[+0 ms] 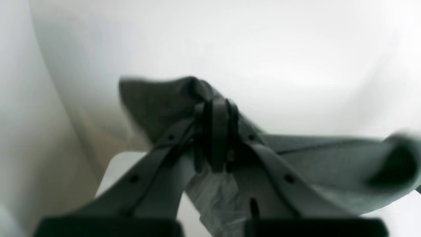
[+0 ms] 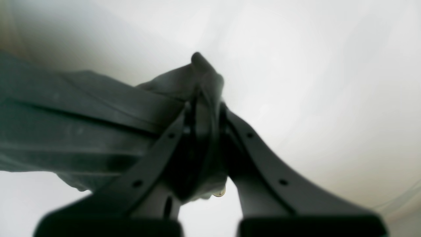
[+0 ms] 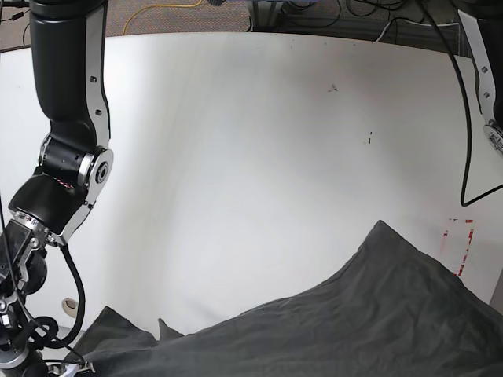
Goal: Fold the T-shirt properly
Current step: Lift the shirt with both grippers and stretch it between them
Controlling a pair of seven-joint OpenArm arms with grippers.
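Note:
The dark charcoal-grey T-shirt (image 3: 354, 322) fills the bottom of the base view, held up off the white table, with a peak at the right and a lower corner at the left. In the left wrist view my left gripper (image 1: 215, 108) is shut on a bunched edge of the T-shirt (image 1: 329, 158), and the cloth stretches off to the right. In the right wrist view my right gripper (image 2: 204, 102) is shut on another bunched edge of the T-shirt (image 2: 65, 115), whose folds run off to the left. Neither gripper's fingertips show in the base view.
The white table (image 3: 251, 118) spreads behind the shirt. The arm with the left wrist camera (image 3: 67, 118) stands along the left edge. A black cable (image 3: 468, 118) hangs at the right. A red-marked strip (image 3: 464, 243) lies near the table's right edge. Cables (image 3: 314, 16) lie beyond the far edge.

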